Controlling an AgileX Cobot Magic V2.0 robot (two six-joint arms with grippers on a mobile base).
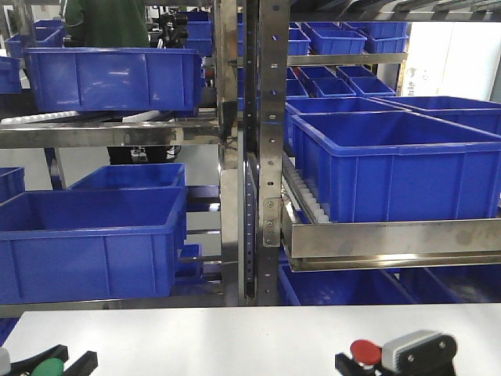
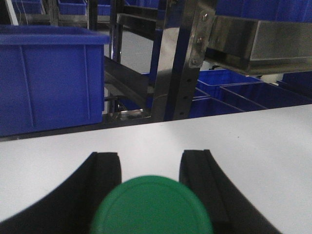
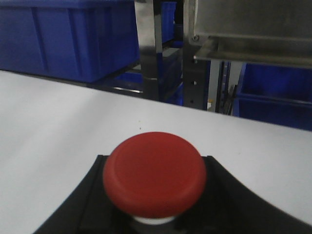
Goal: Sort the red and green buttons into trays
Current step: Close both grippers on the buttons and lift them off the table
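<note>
The green button [image 2: 151, 207] sits between the two black fingers [image 2: 105, 180] of my left gripper [image 2: 150, 154]. Its round cap overlaps both fingers and hides its body. In the front view it is at the bottom left [image 1: 50, 369], in the left gripper [image 1: 59, 363]. My right gripper [image 3: 155, 159] is shut on the red button [image 3: 154, 173], whose cap fills the gap, with a white collar below. In the front view it is at the bottom right [image 1: 364, 352], in the right gripper [image 1: 369, 363]. Both are over the white table [image 1: 235, 337]. The red and green trays are out of view.
A steel shelf rack [image 1: 262, 157] stands just behind the table's far edge, loaded with deep blue crates [image 1: 391, 164] at several levels. One large crate [image 1: 86, 243] sits low on the left. A person in green [image 1: 106, 23] stands behind the rack.
</note>
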